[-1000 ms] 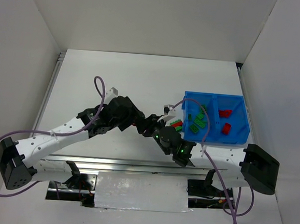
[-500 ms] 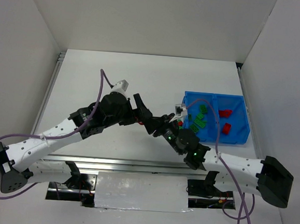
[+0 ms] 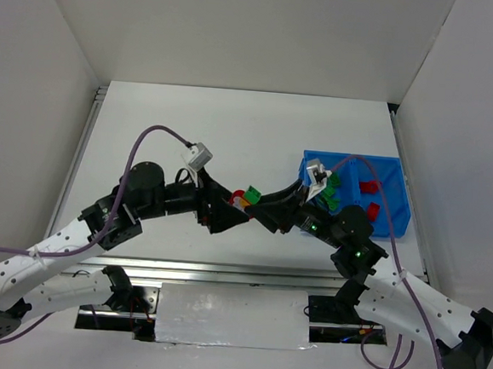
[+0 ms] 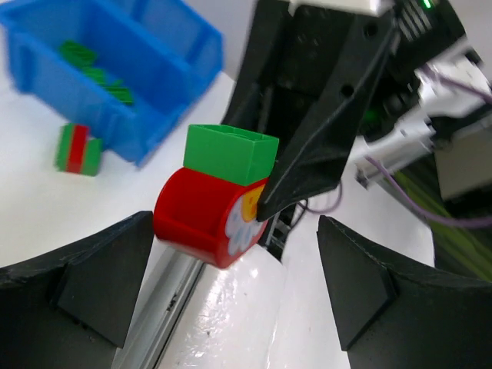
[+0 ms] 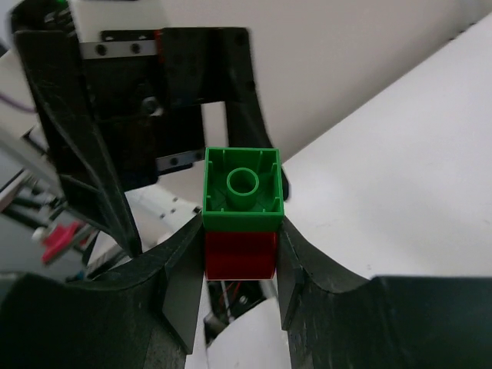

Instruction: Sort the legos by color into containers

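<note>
My left gripper stands spread as wide as it goes and has hold of nothing; in its wrist view the two black fingers sit far out to either side, clear of everything. Between them, raised above the table, is the joined piece: a green square block on top of a round red part with a white and yellow face. That piece belongs to my right gripper, whose jaws are partly closed and pinch it from both sides. From the right wrist I look straight onto the green block's hollow underside, with the red part below it wedged between the two fingers. From above, the two grippers meet nose to nose near the middle of the table, with the piece showing as a small red and green spot between them, just left of the blue bin. The bin sits at the right side of the table; its left compartment holds the green bricks and its right compartment the red bricks. On the table just outside the bin's wall lies one more red-and-green brick, touching neither gripper. My right arm crosses the near left corner of the bin, so I cannot tell what lies under it.
</note>
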Controlling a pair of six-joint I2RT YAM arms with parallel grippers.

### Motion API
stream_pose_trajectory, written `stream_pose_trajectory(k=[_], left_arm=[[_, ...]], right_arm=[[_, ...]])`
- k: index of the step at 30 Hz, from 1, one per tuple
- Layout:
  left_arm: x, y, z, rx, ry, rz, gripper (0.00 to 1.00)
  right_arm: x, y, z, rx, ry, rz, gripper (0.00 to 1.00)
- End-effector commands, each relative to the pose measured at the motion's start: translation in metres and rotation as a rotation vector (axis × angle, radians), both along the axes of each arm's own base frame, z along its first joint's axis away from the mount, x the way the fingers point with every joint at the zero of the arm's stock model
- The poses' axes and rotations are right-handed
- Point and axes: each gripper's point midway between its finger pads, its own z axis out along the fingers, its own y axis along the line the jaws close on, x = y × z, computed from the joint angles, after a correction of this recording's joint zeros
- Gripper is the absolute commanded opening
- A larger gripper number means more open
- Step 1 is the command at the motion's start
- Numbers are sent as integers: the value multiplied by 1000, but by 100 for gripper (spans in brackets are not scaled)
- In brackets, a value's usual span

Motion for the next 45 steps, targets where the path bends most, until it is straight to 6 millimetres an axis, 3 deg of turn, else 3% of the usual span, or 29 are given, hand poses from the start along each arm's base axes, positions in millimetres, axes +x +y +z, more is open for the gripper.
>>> stream_pose_trajectory(k=[1,5,7,10,14,16,17,19,20,22,23,25,27,29,31,32,33,34,35,41,43,44,45], left_arm=[[-40,-13,32,-122,-193,-273,99],[-52,-16,33,-151,-213,-352,99],[-54,-16,35,-163,-219,-360,91],[-57,-15,35,-168,-231,-374,76],[-60,-14,34,-167,-240,-389,46],[-60,-15,32,-164,-239,-392,41],[-60,-15,31,-161,-235,-397,27],[-60,-16,29,-157,-234,-400,18],[-59,-17,28,-153,-233,-400,4],[-60,-17,27,-150,-232,-405,0],[-61,-17,27,-149,-235,-411,0],[-62,-16,27,-149,-237,-417,0],[-62,-16,26,-147,-237,-419,0],[-64,-17,24,-144,-237,-430,0],[-67,-16,24,-147,-242,-453,0],[-68,-16,24,-151,-245,-459,0],[-69,-16,23,-152,-246,-463,0],[-69,-16,23,-153,-248,-460,0],[-69,-15,23,-153,-246,-453,0],[-62,-18,22,-155,-240,-426,0],[-60,-21,18,-142,-230,-430,0],[-61,-21,17,-138,-235,-435,0],[-59,-22,14,-125,-225,-433,0]], right_arm=[[-36,2,31,-3,-112,178,9],[-45,1,37,25,-133,219,10],[-45,3,35,17,-133,225,10],[-43,4,31,15,-127,220,10],[-42,1,31,23,-133,201,11],[-41,0,32,25,-136,191,11],[-42,0,34,25,-142,194,11],[-43,-1,36,25,-151,191,11],[-42,-2,36,21,-151,188,11],[-42,-1,34,13,-153,193,14],[-43,-1,34,13,-157,197,16],[-48,-1,34,16,-172,219,43],[-51,-4,36,22,-185,227,58],[-52,-7,42,38,-196,217,66],[-50,-11,46,47,-202,192,66],[-50,-13,47,54,-208,184,61],[-52,-18,51,70,-219,172,46],[-50,-21,54,84,-227,154,30],[-51,-24,56,93,-230,142,1],[-47,-12,44,52,-192,184,0],[-43,-14,43,53,-187,165,13],[-42,-16,45,59,-188,149,47],[-39,-18,45,56,-185,134,60]])
